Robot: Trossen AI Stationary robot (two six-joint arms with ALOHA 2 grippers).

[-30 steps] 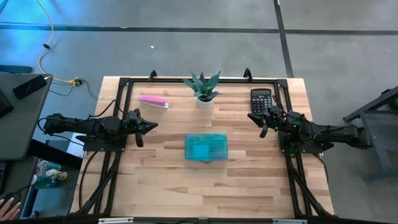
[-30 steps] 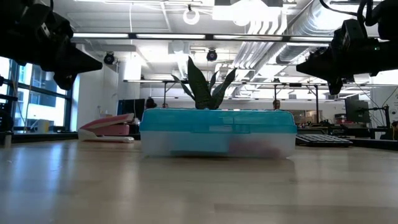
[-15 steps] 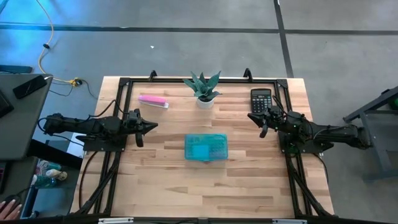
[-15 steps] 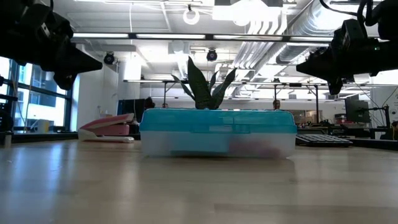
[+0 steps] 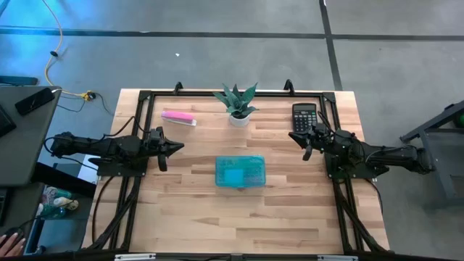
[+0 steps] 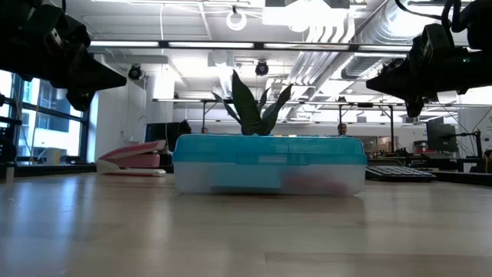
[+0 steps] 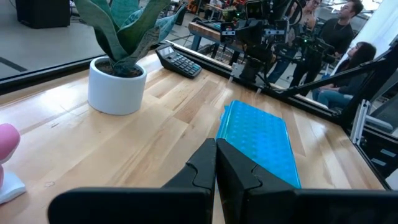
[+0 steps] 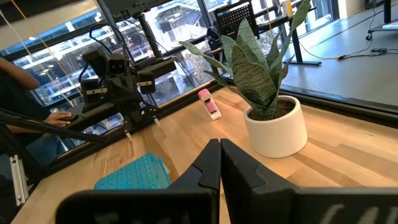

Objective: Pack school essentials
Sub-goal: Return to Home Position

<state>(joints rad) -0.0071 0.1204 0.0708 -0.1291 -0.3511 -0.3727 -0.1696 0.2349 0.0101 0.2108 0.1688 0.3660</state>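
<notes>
Although the teal supply box lies closed at the centre of the table, with left gripper and right gripper hanging well apart at either side, both pinched shut on nothing, the box, if not fully latched, could spring open when carried.
</notes>
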